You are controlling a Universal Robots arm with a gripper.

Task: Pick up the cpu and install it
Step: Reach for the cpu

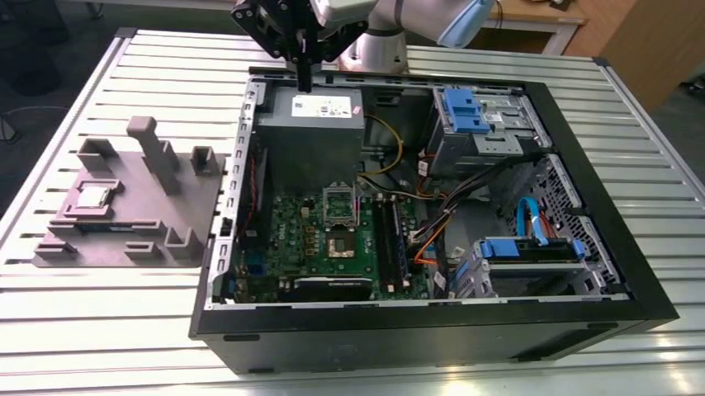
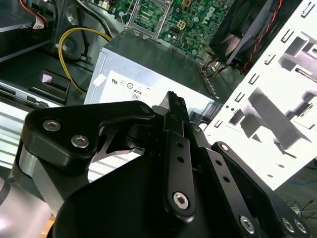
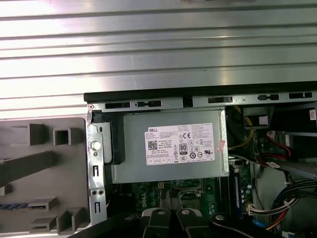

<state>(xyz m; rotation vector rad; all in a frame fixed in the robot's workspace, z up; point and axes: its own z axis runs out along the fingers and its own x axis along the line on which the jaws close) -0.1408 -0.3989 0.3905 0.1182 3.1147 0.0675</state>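
Item 1. Slatted metal table (image 1: 111, 330): ribbed, level, pale. It carries everything listed below. We note wooden furniture beyond the far side of the case.

Item 2. Computer case (image 1: 441, 330): black, lying on its side with the panel off, interior facing up. This is our landmark.

Item 3. Grey fixture tray (image 1: 132, 239): on the table just beside the case, on the exterior view's left, with raised blocks and slots.

Item 4. Power supply (image 1: 312, 136): grey box with a white label, inside the case at its far end.

Item 5. Motherboard (image 1: 292, 239): green, inside the case, nearer than the power supply. Its socket (image 1: 339, 241) lies open.

Item 6. Gripper (image 1: 303, 85): hangs above the far end of the case, over the power supply. Its fingers look pressed together on nothing.

Item 7. The cpu (image 1: 92, 196): rests flat in a recess of the tray, outside the case and well apart from the gripper. We judge it light, rigid, smooth-topped and delicate underneath. It is best pinched by two opposite edges and kept level.
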